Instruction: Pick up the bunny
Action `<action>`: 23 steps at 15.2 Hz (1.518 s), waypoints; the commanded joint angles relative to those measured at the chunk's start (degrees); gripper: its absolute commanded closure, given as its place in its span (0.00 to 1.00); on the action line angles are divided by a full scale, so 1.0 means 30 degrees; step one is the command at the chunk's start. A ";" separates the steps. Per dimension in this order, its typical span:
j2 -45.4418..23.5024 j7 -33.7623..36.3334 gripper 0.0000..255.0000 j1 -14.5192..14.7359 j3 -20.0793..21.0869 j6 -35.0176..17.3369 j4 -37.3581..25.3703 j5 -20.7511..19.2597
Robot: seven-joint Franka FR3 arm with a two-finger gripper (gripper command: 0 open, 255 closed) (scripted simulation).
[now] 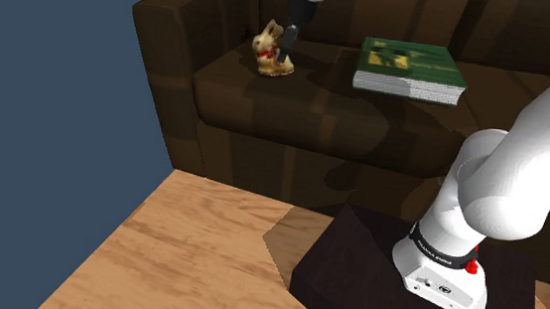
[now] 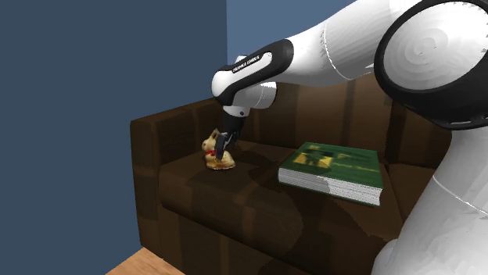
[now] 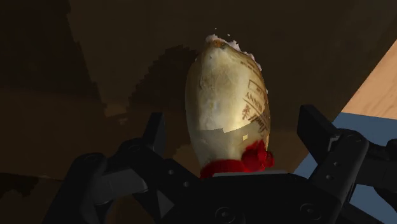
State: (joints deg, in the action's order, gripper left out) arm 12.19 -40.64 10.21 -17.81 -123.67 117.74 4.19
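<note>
A golden foil bunny [image 1: 270, 53] with a red ribbon at its neck stands upright on the dark brown sofa's seat [image 1: 296, 105], close to the armrest. My black gripper [image 1: 289, 42] has come down right at the bunny [image 2: 214, 153], on its side toward the book. In the wrist view the bunny [image 3: 228, 108] sits between the two black fingers [image 3: 154, 130], with a gap showing on each side. The gripper [image 3: 235, 124] is open and touches nothing that I can see. From the second exterior view the gripper [image 2: 225, 145] partly covers the bunny.
A thick green book [image 1: 410, 68] lies flat on the seat, a hand's width from the bunny. The sofa's armrest [image 1: 177, 32] and backrest [image 2: 352, 117] rise close by. A blue wall [image 1: 49, 83] stands beyond, with wooden floor [image 1: 186, 262] and the dark stand [image 1: 354, 274] below.
</note>
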 commanded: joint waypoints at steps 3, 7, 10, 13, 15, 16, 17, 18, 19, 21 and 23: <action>-0.0122 -0.0147 0.00 0.0001 -0.0051 -0.0692 0.0572 0.0088; -0.0130 -0.0143 1.00 0.0001 -0.0051 -0.0646 0.0520 0.0088; -0.0123 -0.0147 1.00 -0.0001 -0.0054 -0.0651 0.0532 0.0087; -0.0123 -0.0147 1.00 0.0002 -0.0052 -0.0692 0.0571 0.0089; -0.0059 -0.0065 1.00 -0.0001 -0.0029 -0.0185 0.0122 0.0035; -0.0040 -0.0029 1.00 -0.0001 -0.0019 0.0069 -0.0115 0.0014; -0.0020 0.0007 1.00 -0.0001 -0.0009 0.0323 -0.0352 -0.0006; -0.0005 0.0041 1.00 0.0000 0.0000 0.0576 -0.0593 -0.0024; 0.0005 0.0074 1.00 0.0001 0.0009 0.0830 -0.0839 -0.0041; 0.0013 0.0136 1.00 0.0004 0.0023 0.1339 -0.1342 -0.0067; 0.0004 0.0193 1.00 0.0009 0.0035 0.1849 -0.1863 -0.0087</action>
State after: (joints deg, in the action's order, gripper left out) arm 12.21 -40.15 10.23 -17.73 -118.83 112.82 3.96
